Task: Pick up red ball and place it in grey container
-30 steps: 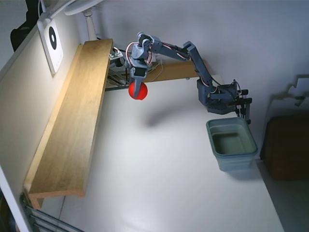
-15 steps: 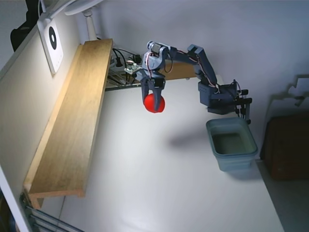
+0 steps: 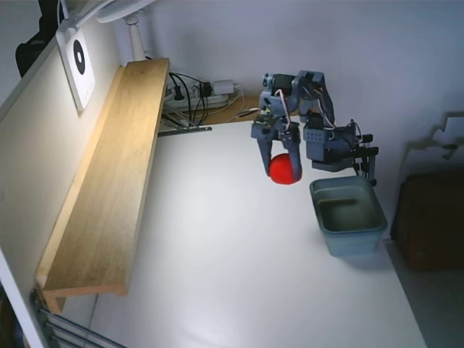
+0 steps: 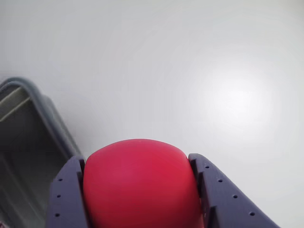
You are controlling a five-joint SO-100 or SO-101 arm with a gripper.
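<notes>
The red ball (image 3: 285,169) hangs in the air above the white table, held between the blue fingers of my gripper (image 3: 284,168), which is shut on it. In the wrist view the red ball (image 4: 141,185) fills the bottom centre, with a finger (image 4: 66,199) pressed on each side. The grey container (image 3: 348,214) stands open on the table just to the right of and below the ball in the fixed view. Its rim (image 4: 45,116) shows at the left edge of the wrist view.
A long wooden shelf (image 3: 109,174) runs along the left wall. Cables and a power strip (image 3: 199,93) lie at the back of the table. The arm's base (image 3: 337,148) sits behind the container. A dark brown box (image 3: 431,217) stands beyond the table's right edge.
My gripper has carried the red ball from near the shelf at the back left rightward across the table, and it now hangs close to the container's left rim.
</notes>
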